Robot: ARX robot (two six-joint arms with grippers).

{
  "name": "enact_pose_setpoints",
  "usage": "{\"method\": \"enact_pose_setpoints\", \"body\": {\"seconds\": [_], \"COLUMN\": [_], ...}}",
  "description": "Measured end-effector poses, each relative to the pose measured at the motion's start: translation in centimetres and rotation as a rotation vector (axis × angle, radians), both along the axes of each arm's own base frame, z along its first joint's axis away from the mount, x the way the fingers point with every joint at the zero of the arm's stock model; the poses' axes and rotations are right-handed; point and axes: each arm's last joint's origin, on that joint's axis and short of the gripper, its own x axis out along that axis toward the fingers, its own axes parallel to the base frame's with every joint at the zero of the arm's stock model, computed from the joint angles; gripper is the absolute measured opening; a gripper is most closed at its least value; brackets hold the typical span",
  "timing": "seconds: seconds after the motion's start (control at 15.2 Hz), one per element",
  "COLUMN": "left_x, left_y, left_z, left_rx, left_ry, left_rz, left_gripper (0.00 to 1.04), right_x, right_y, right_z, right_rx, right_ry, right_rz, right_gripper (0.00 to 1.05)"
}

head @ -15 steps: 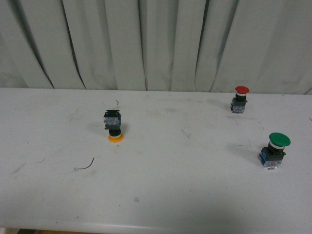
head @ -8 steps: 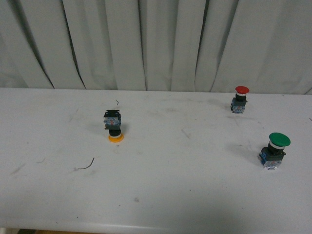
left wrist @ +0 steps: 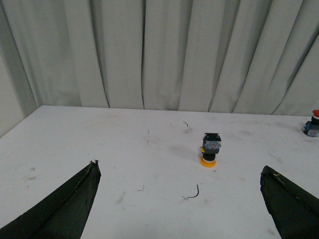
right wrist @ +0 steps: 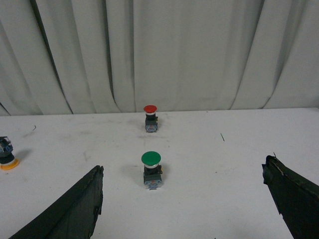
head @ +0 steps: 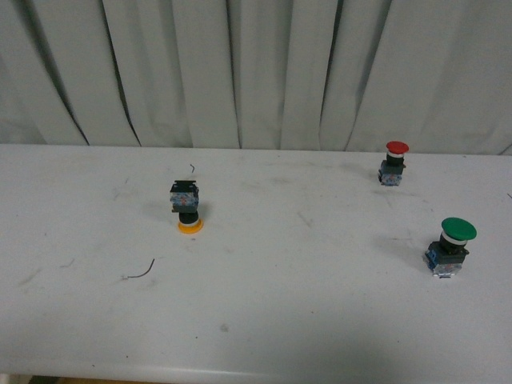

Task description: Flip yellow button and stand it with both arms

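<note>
Here, left gripper [left wrist: 179, 168]: released, its two black fingers [left wrist: 65, 206] spread wide apart in the left wrist view, nothing between them, hanging above the table [head: 280, 320].
Right gripper [right wrist: 183, 166]: also released, its dark fingers set just as far apart in the right wrist view, clasping nothing.
Yellow button [head: 186, 210]: on the table, left of the middle in the front view, well apart from both grippers.
Yellow button's pose: upside down, with the round yellow cap flat on the surface, the black collar above it and the blue-black block on top.
Yellow button from the wrists: in the left wrist view it stands ahead of the open jaws, clear of both fingers. In the right wrist view it shows only at the border of the picture, partly cut off.
Green button [head: 452, 244]: upright, cap on top, on the robot's right, near the table's right edge. In the right wrist view it sits ahead of the gripper, untouched.
Red button [head: 394, 163]: upright, cap on top, also on the right, farther back than the green one and near the curtain [head: 240, 72].
Wire scrap [head: 140, 272]: a thin dark curl lying on the table, nearer the robot than the yellow button and apart from it.
Table surface: white, scuffed with faint grey marks.
Curtain: pale, hanging in folds behind the table's far edge.
</note>
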Motion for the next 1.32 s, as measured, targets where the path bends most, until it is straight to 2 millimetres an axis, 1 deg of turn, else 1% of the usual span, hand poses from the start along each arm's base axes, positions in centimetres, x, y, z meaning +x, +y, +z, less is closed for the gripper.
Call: {"method": "enact_pose_setpoints", "body": {"seconds": [0.46, 0.53, 0.59, 0.72, 0.79, 0.86, 0.92, 0.99, 1.05, 1.19, 1.25, 1.32], "left_x": [0.0, 0.0, 0.7, 2.6, 4.2, 6.3, 8.9, 11.9, 15.4, 21.4, 24.1, 26.2], "left_y": [0.0, 0.0, 0.0, -0.1, -0.2, -0.4, -0.8, -1.3, -2.3, -4.3, -5.4, -6.2], "left_z": [0.0, -0.2, 0.3, 2.0, 3.1, 3.9, 4.6, 4.9, 4.6, 3.2, 2.2, 1.4], "left_rx": [0.0, -0.021, -0.057, -0.082, -0.093, -0.116, -0.132, -0.138, -0.13, -0.094, -0.069, -0.042], "left_ry": [0.0, 0.134, 0.236, 0.202, 0.173, 0.162, 0.164, 0.185, 0.244, 0.38, 0.452, 0.494], "left_rz": [0.0, 0.038, 0.065, 0.058, 0.048, 0.012, -0.02, -0.05, -0.077, -0.095, -0.112, -0.11], "left_gripper": [0.98, 0.98, 0.98, 0.98, 0.98, 0.98, 0.98, 0.98, 0.98, 0.98, 0.98, 0.98], "right_x": [0.0, 0.0, 0.0, 0.0, 0.0, 0.0, 0.0, 0.0, 0.0, 0.0, 0.0, 0.0], "right_y": [0.0, 0.0, 0.0, 0.0, 0.0, 0.0, 0.0, 0.0, 0.0, 0.0, 0.0, 0.0], "right_z": [0.0, 0.0, 0.0, 0.0, 0.0, 0.0, 0.0, 0.0, 0.0, 0.0, 0.0, 0.0], "right_rx": [0.0, 0.0, 0.0, 0.0, 0.0, 0.0, 0.0, 0.0, 0.0, 0.0, 0.0, 0.0], "right_ry": [0.0, 0.0, 0.0, 0.0, 0.0, 0.0, 0.0, 0.0, 0.0, 0.0, 0.0, 0.0], "right_rz": [0.0, 0.0, 0.001, 0.0, 0.0, 0.0, 0.0, 0.0, 0.0, 0.0, 0.0, 0.0], "right_gripper": [0.98, 0.98, 0.98, 0.98, 0.98, 0.98, 0.98, 0.98, 0.98, 0.98, 0.98, 0.98]}}
